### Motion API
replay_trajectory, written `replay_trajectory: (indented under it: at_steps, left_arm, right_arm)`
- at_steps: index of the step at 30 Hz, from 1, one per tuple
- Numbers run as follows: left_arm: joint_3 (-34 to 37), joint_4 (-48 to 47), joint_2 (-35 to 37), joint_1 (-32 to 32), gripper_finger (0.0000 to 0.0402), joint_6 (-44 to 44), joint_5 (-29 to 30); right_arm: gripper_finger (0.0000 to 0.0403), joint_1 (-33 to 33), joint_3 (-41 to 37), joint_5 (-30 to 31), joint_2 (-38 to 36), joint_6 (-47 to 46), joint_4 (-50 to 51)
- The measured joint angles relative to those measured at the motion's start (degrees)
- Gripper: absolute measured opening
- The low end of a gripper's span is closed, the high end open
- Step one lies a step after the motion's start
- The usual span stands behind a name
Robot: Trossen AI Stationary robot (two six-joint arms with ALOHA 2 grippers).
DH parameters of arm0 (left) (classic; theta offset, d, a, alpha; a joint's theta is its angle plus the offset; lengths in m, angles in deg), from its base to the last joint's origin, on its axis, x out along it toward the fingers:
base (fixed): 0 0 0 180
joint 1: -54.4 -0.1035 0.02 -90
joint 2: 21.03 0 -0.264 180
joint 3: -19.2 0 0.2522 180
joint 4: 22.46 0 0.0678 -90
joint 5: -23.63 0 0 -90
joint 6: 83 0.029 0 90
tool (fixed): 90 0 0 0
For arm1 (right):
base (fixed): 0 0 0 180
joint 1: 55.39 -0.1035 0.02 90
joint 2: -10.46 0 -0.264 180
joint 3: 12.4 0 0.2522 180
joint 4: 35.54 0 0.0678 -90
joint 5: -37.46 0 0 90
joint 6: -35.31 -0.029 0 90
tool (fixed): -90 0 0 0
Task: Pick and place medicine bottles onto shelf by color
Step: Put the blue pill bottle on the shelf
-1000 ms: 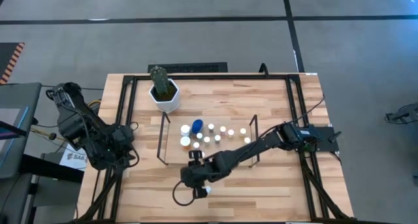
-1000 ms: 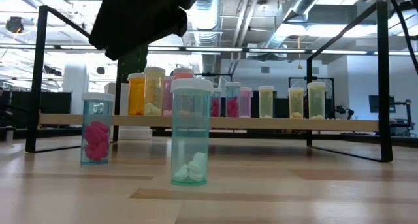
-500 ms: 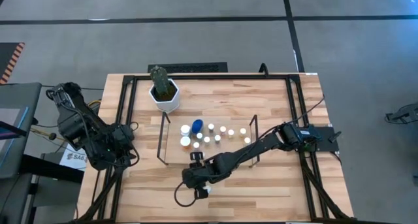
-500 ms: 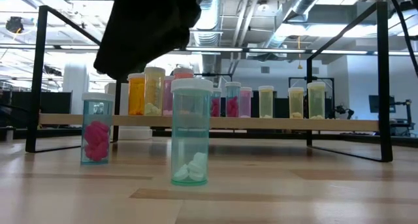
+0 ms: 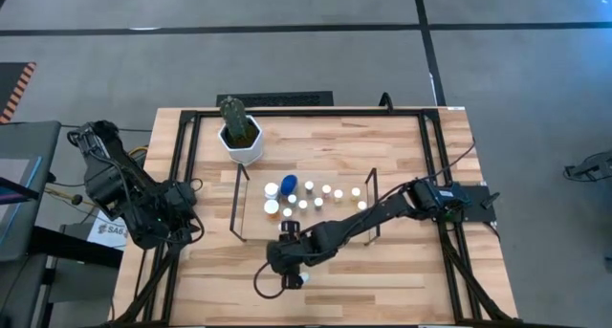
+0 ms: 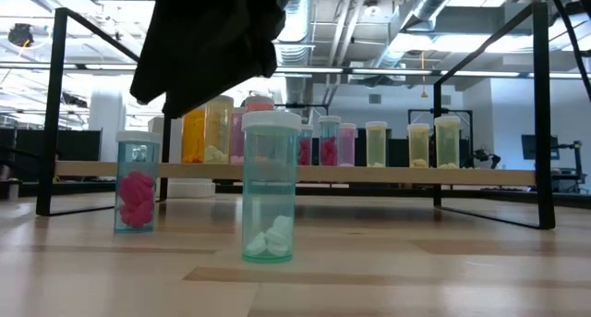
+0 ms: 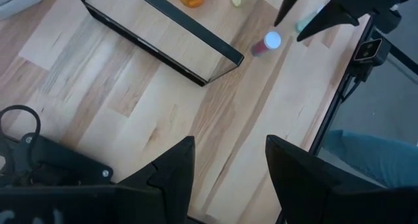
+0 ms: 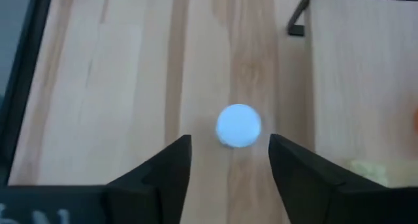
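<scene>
A small bottle of pink pills with a white cap [image 6: 137, 183] stands upright on the table in front of the shelf [image 6: 388, 174]. My right gripper [image 8: 230, 139] hangs open just above it. In the right wrist view its fingers stand on either side of the cap [image 8: 238, 125], and in the low view they are still clear of it. A taller teal bottle with white pills [image 6: 270, 192] stands nearer the table's front edge. Several bottles stand in a row on the shelf [image 6: 369, 141]. My left gripper [image 7: 228, 162] waits open and empty over the table's left edge.
A white pot with a cactus [image 5: 241, 137] stands behind the shelf's left end. The shelf's dark upright end panels [image 5: 237, 204] and the table's black frame rails [image 5: 182, 175] rise above the wood. Bare table lies in front of the shelf to the left and right.
My right gripper has sunk a little toward the pink-pill bottle. Both loose bottles have stayed where they were.
</scene>
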Motion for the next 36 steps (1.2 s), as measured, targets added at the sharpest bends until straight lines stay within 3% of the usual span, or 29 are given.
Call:
replay_trajectory:
  at_steps: [6,26,30,36]
  left_arm:
    - [0.0,0.0,0.0,0.0,0.0174,-0.5,0.0]
    - [0.0,0.0,0.0,0.0,0.0174,0.0,1.0]
    - [0.0,0.0,0.0,0.0,0.0174,0.0,1.0]
    - [0.0,0.0,0.0,0.0,0.0174,0.0,1.1]
  right_arm:
    - [0.0254,1.1,0.0,0.0,0.0,-1.6,-2.0]
    - [0.0255,1.6,-3.0,-0.3,0.1,-20.9,-5.7]
    - [0.0255,1.2,-2.9,3.6,-0.1,-20.7,-6.4]
    - [0.0255,1.2,-2.9,3.9,0.0,-20.3,-7.1]
